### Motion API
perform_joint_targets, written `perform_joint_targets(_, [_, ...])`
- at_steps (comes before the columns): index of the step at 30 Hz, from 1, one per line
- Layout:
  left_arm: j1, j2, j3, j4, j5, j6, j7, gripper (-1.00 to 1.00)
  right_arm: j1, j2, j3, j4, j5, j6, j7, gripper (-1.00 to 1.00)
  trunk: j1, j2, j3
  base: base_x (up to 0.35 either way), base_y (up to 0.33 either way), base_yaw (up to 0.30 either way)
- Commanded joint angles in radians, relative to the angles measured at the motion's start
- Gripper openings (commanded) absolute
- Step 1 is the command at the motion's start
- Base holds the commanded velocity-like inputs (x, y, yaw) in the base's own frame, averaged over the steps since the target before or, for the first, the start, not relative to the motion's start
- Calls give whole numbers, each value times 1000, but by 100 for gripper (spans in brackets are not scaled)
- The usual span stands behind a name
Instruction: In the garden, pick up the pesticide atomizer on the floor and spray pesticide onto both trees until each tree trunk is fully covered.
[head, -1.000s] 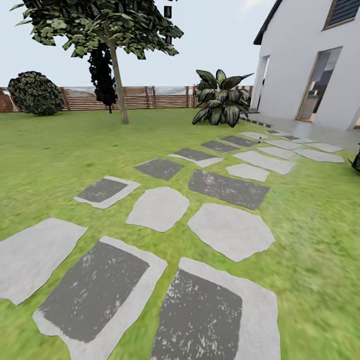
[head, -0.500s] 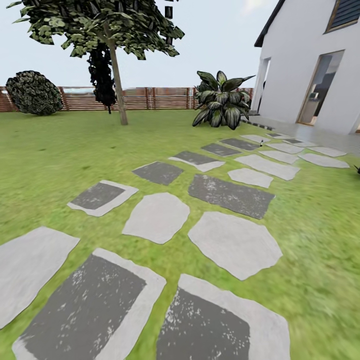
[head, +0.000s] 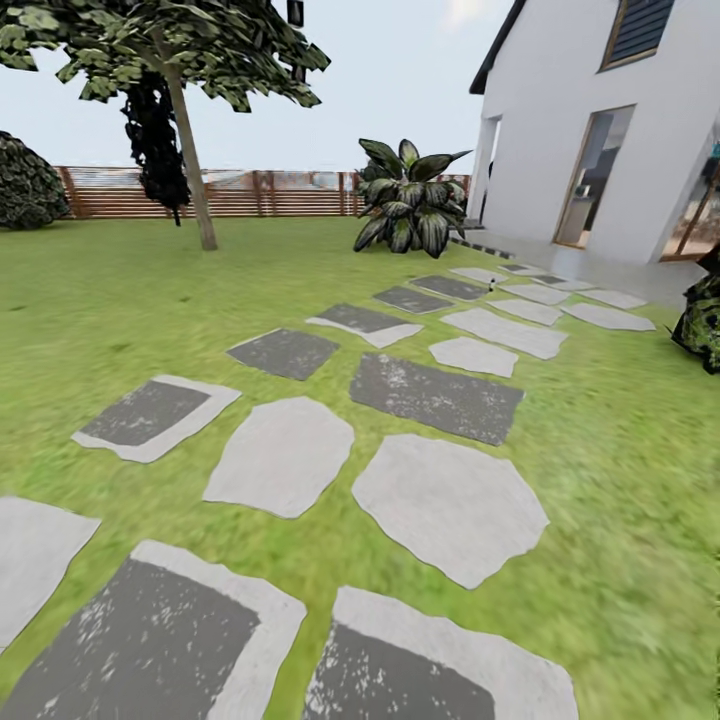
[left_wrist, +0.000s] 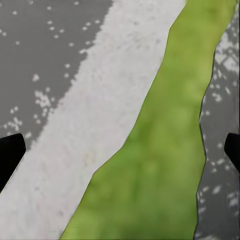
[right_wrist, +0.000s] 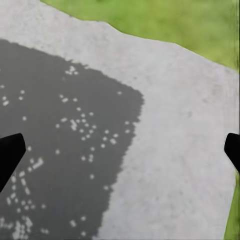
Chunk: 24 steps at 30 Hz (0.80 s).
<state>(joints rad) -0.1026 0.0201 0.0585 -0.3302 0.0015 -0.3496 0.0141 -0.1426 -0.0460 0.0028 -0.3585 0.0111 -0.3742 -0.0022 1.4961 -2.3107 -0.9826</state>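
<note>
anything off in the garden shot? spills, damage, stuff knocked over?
Nothing stands out. The stepping stones lie flat in the lawn, the fence stands straight, and the thin tree and leafy bush are upright.

Quick headcount for you from the head view: one thin-trunked tree (head: 190, 150), one tall, narrow dark tree, one broad-leaved bush (head: 408, 205) by the one white house (head: 600, 130), one rounded dark shrub (head: 25, 185) at the fence (head: 250, 195), and one more dark plant (head: 703, 320) poking in at the right edge. The stepping stones (head: 450, 505) come to roughly eighteen, though the far ones blur together so you can't pin that down exactly. Each wrist view gives you two dark fingertips (left_wrist: 10, 155) (right_wrist: 10, 155), so two end effectors.
</note>
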Motion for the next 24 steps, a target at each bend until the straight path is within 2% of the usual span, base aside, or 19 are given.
perform_joint_targets(1, [0, 0, 1, 0, 0, -3, 1, 100, -1, 0, 0, 1, 1, -3, 0, 100, 0, 0, -1, 339, 0, -299])
perform_joint_targets(7, [0, 0, 1, 0, 0, -3, 1, 100, 0, 0, 0, 1, 1, -3, 1, 100, 0, 0, -1, 339, 0, -209])
perform_joint_targets(24, [0, 0, 1, 0, 0, -3, 1, 100, 0, 0, 0, 1, 1, -3, 1, 100, 0, 0, -1, 339, 0, -11])
